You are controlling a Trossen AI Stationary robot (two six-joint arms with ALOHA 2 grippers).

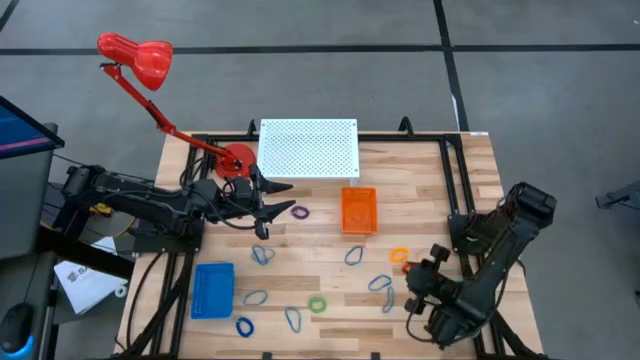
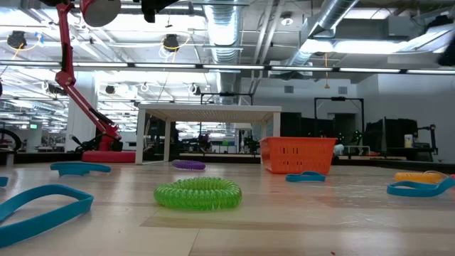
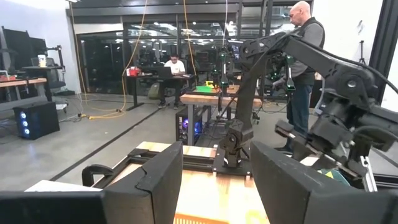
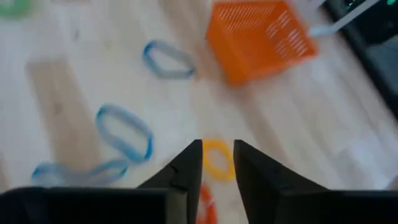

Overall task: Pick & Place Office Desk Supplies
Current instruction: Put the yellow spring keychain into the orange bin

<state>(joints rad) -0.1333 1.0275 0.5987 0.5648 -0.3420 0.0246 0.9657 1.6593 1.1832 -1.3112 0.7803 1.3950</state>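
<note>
Small rings and rubber bands lie flat on the wooden table: a yellow-orange ring (image 1: 400, 256), a green ring (image 1: 317, 304) (image 2: 199, 193), a purple ring (image 1: 300, 212), a blue ring (image 1: 245, 325) and several blue-grey loops (image 1: 380, 283) (image 4: 124, 132). My right gripper (image 1: 412, 284) (image 4: 217, 155) hangs over the table's near right part, slanting down, open by a narrow gap. The yellow-orange ring (image 4: 217, 160) shows on the table beyond its fingertips. My left gripper (image 1: 265, 205) (image 3: 214, 186) hovers open over the far left part, holding nothing.
An orange tray (image 1: 359, 210) (image 4: 261, 37) stands mid-table and a blue tray (image 1: 213, 290) at the near left. A white perforated stand (image 1: 308, 148) and a red desk lamp (image 1: 135, 55) are at the far edge. People show in the room beyond.
</note>
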